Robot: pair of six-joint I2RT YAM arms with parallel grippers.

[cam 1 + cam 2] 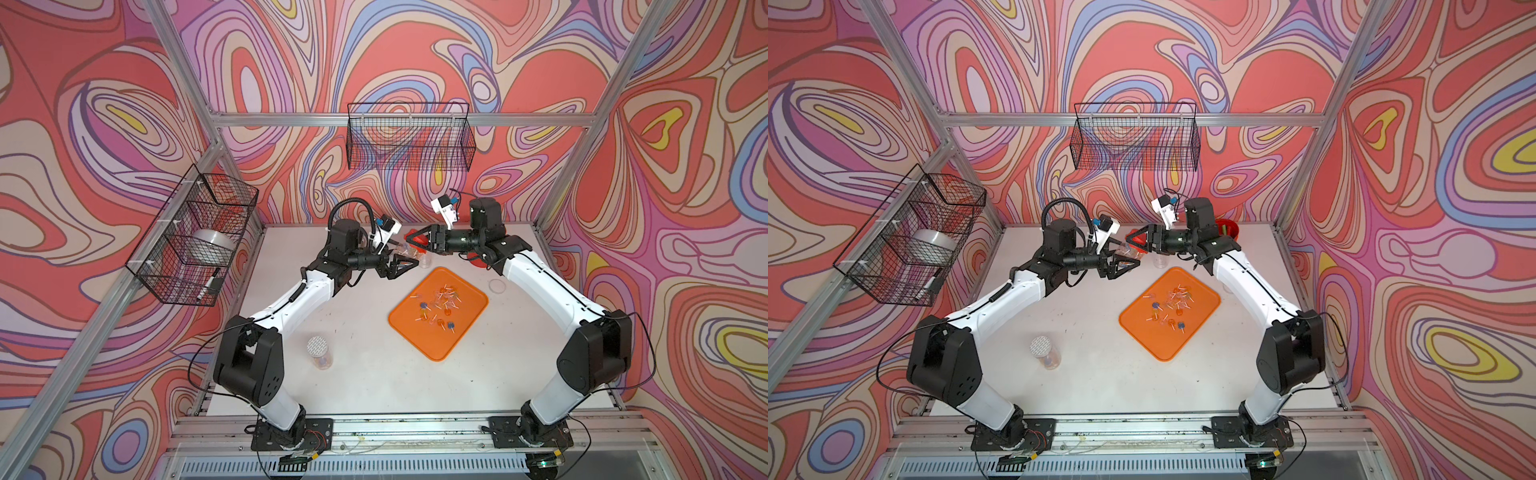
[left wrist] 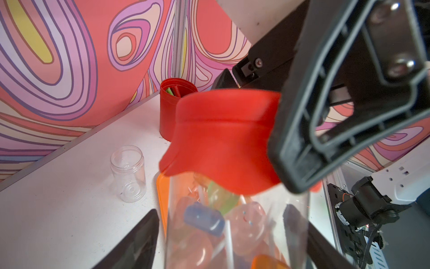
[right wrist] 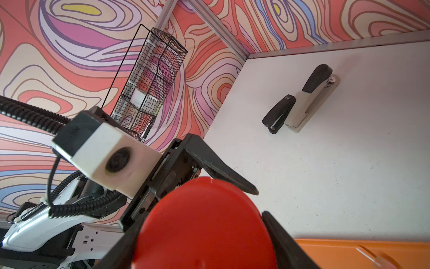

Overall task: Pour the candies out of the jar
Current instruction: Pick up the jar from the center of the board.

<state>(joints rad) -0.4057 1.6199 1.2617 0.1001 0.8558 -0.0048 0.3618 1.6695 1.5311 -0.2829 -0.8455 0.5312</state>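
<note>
The right hand [image 1: 415,242] clamps a round red plastic lid [image 2: 221,139] over the mouth of a clear plastic jar [image 2: 180,209] of small lollipop candies [image 2: 202,219], aloft near the far edge of an orange plastic tray [image 1: 440,336]. The lid should come off along the jar's axis, jar braced. The fingers [image 2: 139,242] of the left hand [image 2: 221,223] flank the jar; whether they press is unclear. Both wrists lie roughly level.

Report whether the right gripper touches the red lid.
Touching. The right wrist view shows the right gripper clamped on the red lid from both sides.
</note>
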